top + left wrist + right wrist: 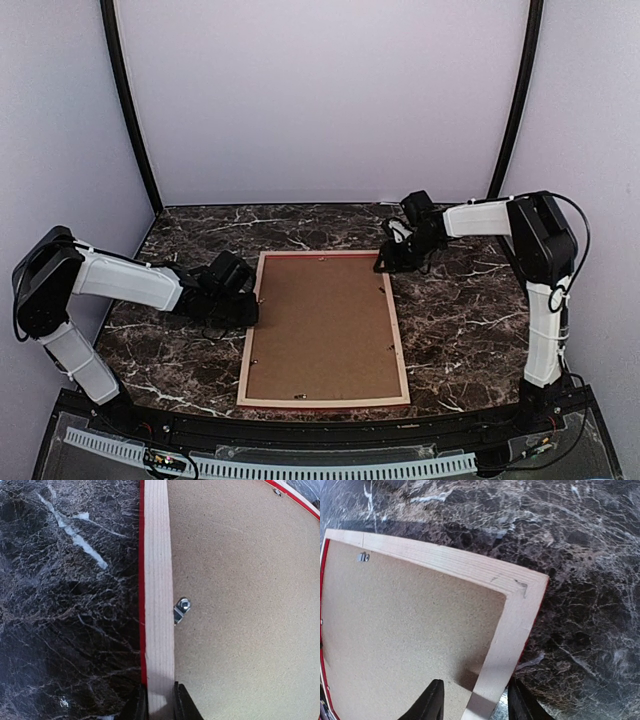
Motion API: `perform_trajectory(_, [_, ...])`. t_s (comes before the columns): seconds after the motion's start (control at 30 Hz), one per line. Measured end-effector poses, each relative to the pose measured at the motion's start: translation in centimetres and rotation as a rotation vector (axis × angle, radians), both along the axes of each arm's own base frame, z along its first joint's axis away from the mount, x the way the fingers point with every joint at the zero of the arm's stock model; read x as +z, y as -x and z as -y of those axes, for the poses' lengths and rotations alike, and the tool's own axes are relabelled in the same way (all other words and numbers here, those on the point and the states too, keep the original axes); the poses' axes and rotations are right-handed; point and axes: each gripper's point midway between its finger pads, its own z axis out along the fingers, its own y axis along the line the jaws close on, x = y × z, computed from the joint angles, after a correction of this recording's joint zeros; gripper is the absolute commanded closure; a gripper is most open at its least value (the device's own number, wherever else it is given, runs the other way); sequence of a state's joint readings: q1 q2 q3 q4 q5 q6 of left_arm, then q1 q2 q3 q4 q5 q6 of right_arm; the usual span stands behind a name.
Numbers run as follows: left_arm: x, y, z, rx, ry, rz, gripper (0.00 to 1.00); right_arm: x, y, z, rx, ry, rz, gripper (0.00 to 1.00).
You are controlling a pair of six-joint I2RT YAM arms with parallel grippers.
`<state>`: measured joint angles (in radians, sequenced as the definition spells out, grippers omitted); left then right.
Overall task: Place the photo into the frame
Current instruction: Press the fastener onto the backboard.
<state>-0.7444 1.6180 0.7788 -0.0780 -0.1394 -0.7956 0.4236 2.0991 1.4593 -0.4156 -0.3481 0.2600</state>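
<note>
Frame (pixel 248 345) lies flat, back side up, mid-surface (pixel 460 320), long axis running away from the arm bases. Pale wood rails face up and a red edge shows along the outer sides. Brown backing board (pixel 322 325) sits inside the rails.

Left tool (pixel 251 307): at the frame's left long rail, toward the far half. In the left wrist view, the tool (pixel 160 706) is clenched on that rail, with one dark finger (pixel 134 711) on the outer, red-edged side and the other on the board side. Both are pressed against the wood. A small metal tab (pixel 181 609) sits on the board just inside the rail, ahead of the grip.

Right tool (pixel 386 264): at the frame's far right corner. In the right wrist view, the tool (pixel 475 702) straddles the right rail just short of the corner joint. Jaws are released. The inner finger (pixel 432 700) stands over the board, clear of the rail, and the outer finger is just beside the rail's outer edge. Cannot tell whether the outer finger touches the wood. Another tab (pixel 363 557) shows near the far rail.
</note>
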Motion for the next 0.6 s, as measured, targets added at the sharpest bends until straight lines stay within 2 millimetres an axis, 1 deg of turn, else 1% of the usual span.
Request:
perform_trajectory(0.13, [0.0, 0.0, 0.0, 0.003, -0.001, -0.003, 1.0, 0.3, -0.3, -0.1, 0.006, 0.003, 0.017, 0.45])
perform_trajectory(0.23, [0.0, 0.0, 0.0, 0.006, -0.001, -0.003, 1.0, 0.7, -0.3, 0.1, 0.008, 0.01, 0.029, 0.44])
perform_trajectory(0.37, [0.0, -0.1, -0.1, 0.014, 0.0, -0.003, 1.0, 2.1, -0.4, 0.4, 0.0, 0.02, 0.063, 0.43])
perform_trajectory(0.5, [0.0, -0.1, -0.2, 0.027, -0.001, -0.001, 1.0, 3.0, 0.5, 1.0, -0.003, 0.039, 0.072, 0.43])
perform_trajectory(0.6, [0.0, -0.2, -0.3, 0.033, -0.001, 0.001, 1.0, 2.6, 1.6, 1.0, 0.009, 0.073, 0.057, 0.43])
